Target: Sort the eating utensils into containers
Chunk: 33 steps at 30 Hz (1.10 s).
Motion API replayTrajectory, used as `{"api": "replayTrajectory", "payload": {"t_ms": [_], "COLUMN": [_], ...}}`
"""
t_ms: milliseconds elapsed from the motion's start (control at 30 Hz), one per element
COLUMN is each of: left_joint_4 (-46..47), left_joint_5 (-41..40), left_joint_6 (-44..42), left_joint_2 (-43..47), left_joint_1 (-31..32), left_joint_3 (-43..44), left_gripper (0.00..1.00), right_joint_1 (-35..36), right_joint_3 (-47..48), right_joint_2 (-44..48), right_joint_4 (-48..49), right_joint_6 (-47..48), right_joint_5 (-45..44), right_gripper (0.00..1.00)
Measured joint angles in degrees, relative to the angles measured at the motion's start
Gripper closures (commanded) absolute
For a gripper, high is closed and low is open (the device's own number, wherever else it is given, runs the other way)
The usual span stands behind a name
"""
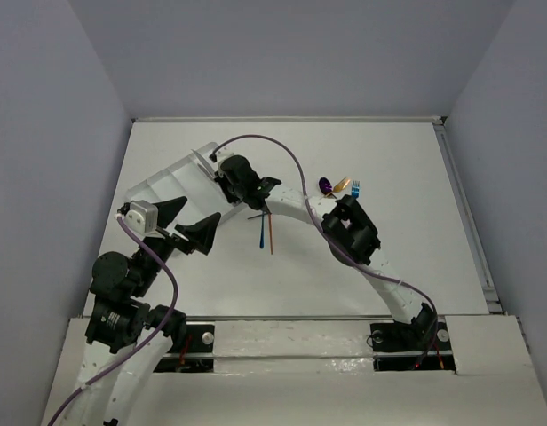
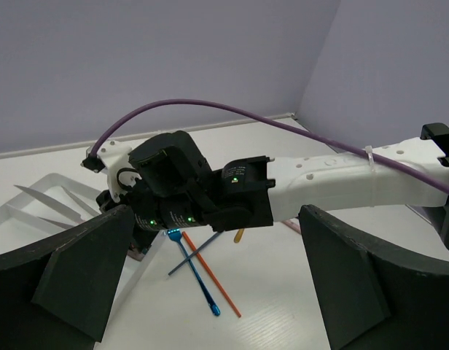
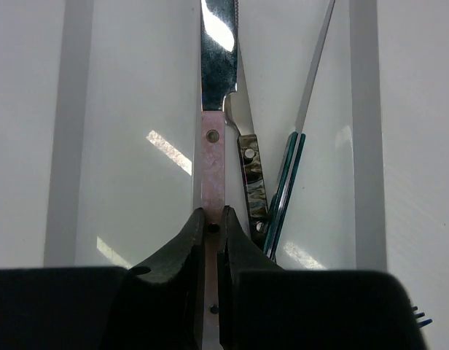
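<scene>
Right hand (image 3: 213,219) pinches a pink-handled knife (image 3: 213,149) with shiny silver blade.

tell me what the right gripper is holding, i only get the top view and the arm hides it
Observer: The right gripper is shut on a pink-handled knife, its blade pointing away along a compartment of the tray.
Operator: anything else lying in that compartment
Observer: Yes, just right of it lie a dark-handled knife and a teal-handled utensil.
Operator: is the blue one out on the table a fork or a spoon
Observer: The left wrist view shows tines, so it is a blue fork, lying across a grey utensil.
</scene>
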<state>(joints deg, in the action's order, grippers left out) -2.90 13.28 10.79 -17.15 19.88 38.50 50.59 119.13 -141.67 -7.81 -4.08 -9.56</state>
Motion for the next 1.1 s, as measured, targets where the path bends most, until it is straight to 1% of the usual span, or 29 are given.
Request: {"api": "replayTrajectory", "payload": {"t_ms": [67,133,167,200,233,300,367,500,567,600,633,700,733,867,933,1000,1033,1067,1100], "left_joint_4": [0.0,0.0,0.0,0.0,0.0,0.0,0.0,0.0,0.0,0.0,0.0,0.0,0.0,0.0,0.0,0.0,0.0,0.0,0.0], "left_joint_5": [0.0,0.0,0.0,0.0,0.0,0.0,0.0,0.0,0.0,0.0,0.0,0.0,0.1,0.2,0.3,0.3,0.3,0.3,0.3], "left_joint_6": [0.0,0.0,0.0,0.0,0.0,0.0,0.0,0.0,0.0,0.0,0.0,0.0,0.0,0.0,0.0,0.0,0.0,0.0,0.0], "left_joint_2": [0.0,0.0,0.0,0.0,0.0,0.0,0.0,0.0,0.0,0.0,0.0,0.0,0.0,0.0,0.0,0.0,0.0,-0.1,-0.1], "left_joint_1": [0.0,0.0,0.0,0.0,0.0,0.0,0.0,0.0,0.0,0.0,0.0,0.0,0.0,0.0,0.0,0.0,0.0,0.0,0.0], "left_joint_3": [0.0,0.0,0.0,0.0,0.0,0.0,0.0,0.0,0.0,0.0,0.0,0.0,0.0,0.0,0.0,0.0,0.0,0.0,0.0], "left_gripper": [0.01,0.01,0.01,0.01,0.01,0.01,0.01,0.01,0.01,0.01,0.01,0.01,0.01,0.01,0.01,0.01,0.01,0.01,0.01], "right_joint_1": [0.0,0.0,0.0,0.0,0.0,0.0,0.0,0.0,0.0,0.0,0.0,-0.3,-0.4,-0.9,-1.1,-1.4,-1.6,-1.8,-1.9], "right_joint_3": [0.0,0.0,-0.1,-0.1,-0.2,-0.2,-0.2,-1.6,-7.9,-9.2,-14.1,-21.0,-26.0,-38.6,-43.3,-46.0,-47.4,-48.0,-48.4], "right_joint_2": [0.0,0.0,0.0,0.0,0.0,0.0,0.5,3.3,8.7,10.5,14.8,20.7,25.3,35.5,38.1,38.6,38.5,38.3,38.1], "right_joint_4": [-0.4,-0.4,-0.4,-0.4,-0.4,-0.4,-0.5,-0.6,0.1,0.0,1.6,2.3,3.6,3.9,3.5,2.6,1.6,0.8,0.0], "right_joint_6": [0.0,0.0,-0.1,-0.3,-0.3,-0.7,-0.7,-1.1,-1.5,-1.6,-2.2,-3.1,-4.0,-9.2,-11.7,-14.1,-15.6,-16.4,-17.3], "right_joint_5": [-0.4,-1.1,-1.5,-1.7,-2.1,-2.8,-3.5,-4.5,-5.3,-5.6,-6.0,-6.8,-7.3,-9.0,-10.0,-10.9,-11.3,-11.6,-11.8], "right_gripper": [0.90,0.80,0.71,0.64,0.54,0.49,0.47,0.47,0.48,0.49,0.52,0.57,0.63,0.70,0.71,0.68,0.64,0.53,0.48]}}
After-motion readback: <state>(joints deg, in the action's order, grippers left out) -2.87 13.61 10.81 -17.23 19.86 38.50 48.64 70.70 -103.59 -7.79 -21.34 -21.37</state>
